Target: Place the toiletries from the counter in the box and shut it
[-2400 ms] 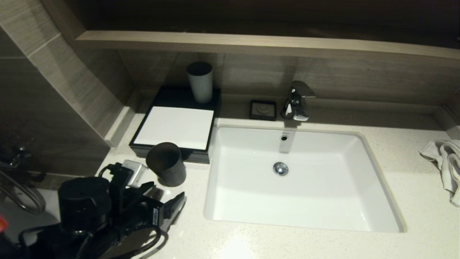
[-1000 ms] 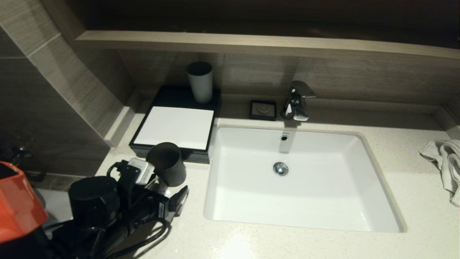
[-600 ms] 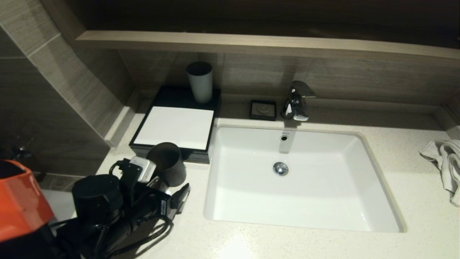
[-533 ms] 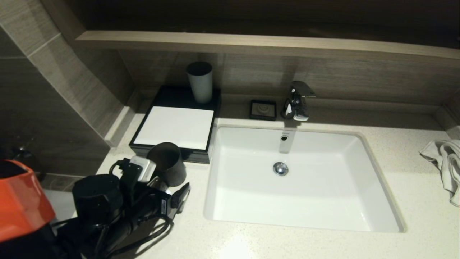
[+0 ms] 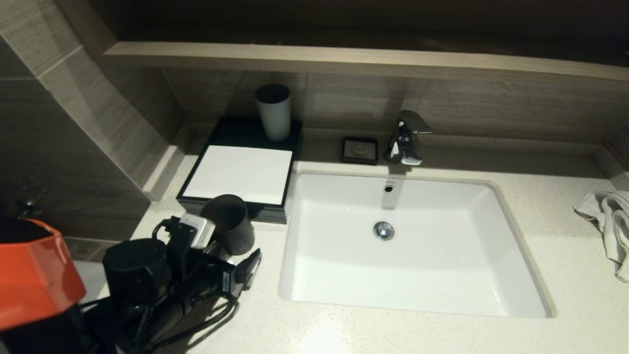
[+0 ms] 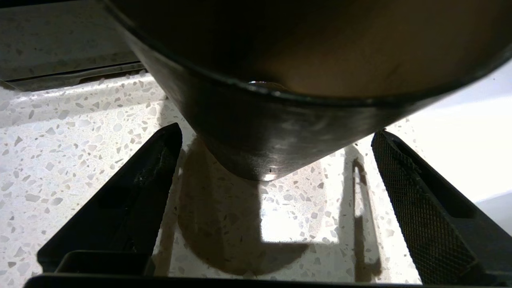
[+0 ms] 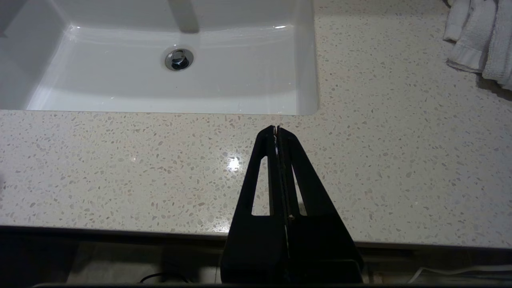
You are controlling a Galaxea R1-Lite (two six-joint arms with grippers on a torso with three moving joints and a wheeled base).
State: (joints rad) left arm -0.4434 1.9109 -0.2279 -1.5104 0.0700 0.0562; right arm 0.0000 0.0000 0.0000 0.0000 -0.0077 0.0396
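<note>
No sachets show in any view. The black box (image 5: 239, 173) with its white top panel lies on the counter (image 5: 344, 329) left of the sink, its front partly hidden by a black cup (image 5: 228, 223). My left gripper (image 5: 235, 251) is open just in front of that cup's base. In the left wrist view the cup (image 6: 260, 132) fills the top, with one finger on each side of its base and apart from it, over the speckled counter (image 6: 60, 160). My right gripper (image 7: 276, 129) is shut and empty over the counter's front edge (image 7: 400, 140); it is outside the head view.
A grey cup (image 5: 273, 112) stands on the box's back part. A small black soap dish (image 5: 360, 150) and a chrome tap (image 5: 406, 137) sit behind the white sink (image 5: 511, 255). A white towel (image 5: 607, 226) lies at the far right. An orange object (image 5: 34, 280) shows at lower left.
My left arm has moved forward and right, bringing its open gripper up to the black cup. An orange object has come into view at lower left.
</note>
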